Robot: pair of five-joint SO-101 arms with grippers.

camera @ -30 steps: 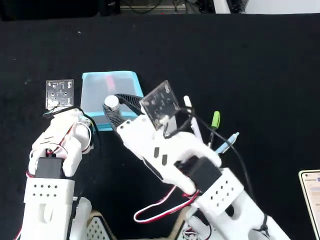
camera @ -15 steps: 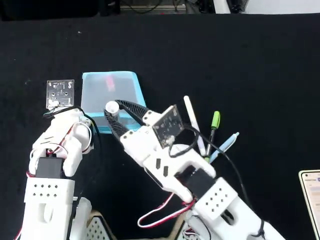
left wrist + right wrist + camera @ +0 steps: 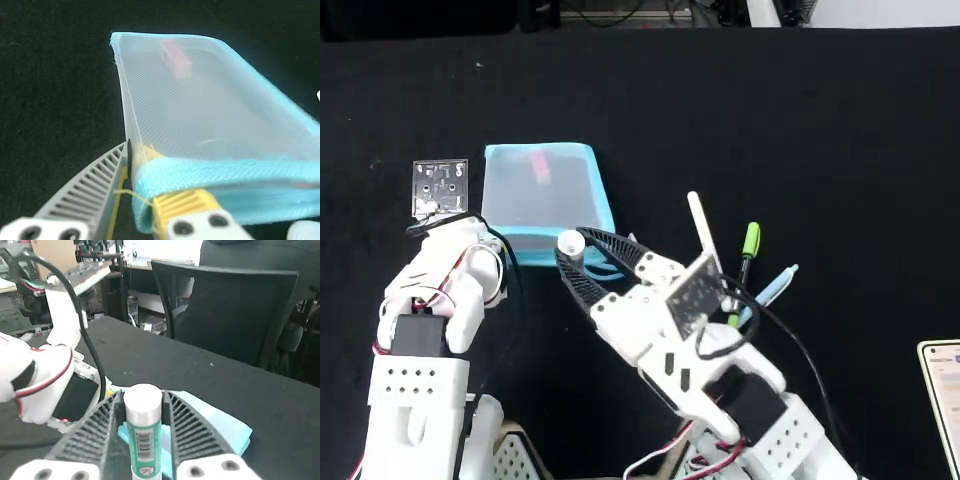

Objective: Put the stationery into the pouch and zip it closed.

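Right gripper (image 3: 142, 396) has pulled back from the pouch (image 3: 542, 195) mouth, jaws clamped on the glue stick (image 3: 143, 432), which now sits just off the pouch's near corner. Not inserted, probably needs a re-approach. Left gripper (image 3: 134, 172) is pinched on the pouch edge. 3 pens (image 3: 748, 243) lie on the table.

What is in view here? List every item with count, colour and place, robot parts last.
pouch: 1, translucent with light blue trim, left half of the table
pink item: 1, pink, inside the pouch
glue stick: 1, green with white cap, held just in front of the pouch
white pen: 1, white, right of the pouch
green-capped pen: 1, beside the white pen
light blue pen: 1, rightmost pen
phone: 1, white, right table edge
table: 1, black
left gripper: 1, clamped on the pouch's corner
right gripper: 1, shut on the glue stick
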